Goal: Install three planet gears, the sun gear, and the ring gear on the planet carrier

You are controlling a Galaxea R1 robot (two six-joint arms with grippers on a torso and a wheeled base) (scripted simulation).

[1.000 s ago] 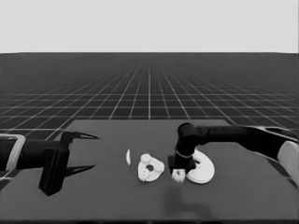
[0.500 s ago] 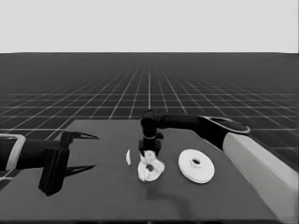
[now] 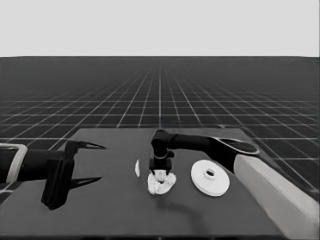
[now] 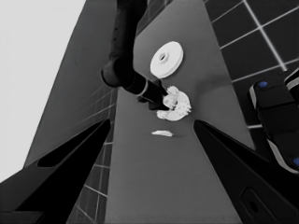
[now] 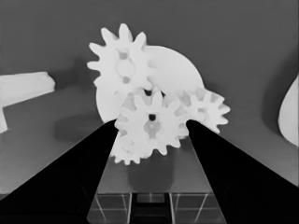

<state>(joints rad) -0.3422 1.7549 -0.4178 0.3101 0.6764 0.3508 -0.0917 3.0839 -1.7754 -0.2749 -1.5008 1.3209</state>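
From the right wrist view, nearest to us, our right gripper has its two fingers closed against the sides of a small toothed gear, the middle one of the cluster. That gear hangs over the centre of the smaller round part, the planet carrier, with three more gears around it: one farther off, one to one side and one partly hidden beneath the held gear.

We judge that the step in hand is seating this fourth gear as the sun gear among the three planets. To do it well, we should keep the gear level, line its bore up with the carrier's centre, and let its teeth fall into the gaps of all three neighbours. If tooth lands on tooth, a slight twist should free it; pressing hard could push the planets off their places. We cannot tell whether it is fully down yet.

In the head view the right gripper stands over the cluster near the middle of the tabletop. The thin white piece lies just beside it, and the larger round part, the ring gear, lies apart on the other side, waiting. Our left gripper is parked over the tabletop's left end, fingers spread wide and holding nothing.
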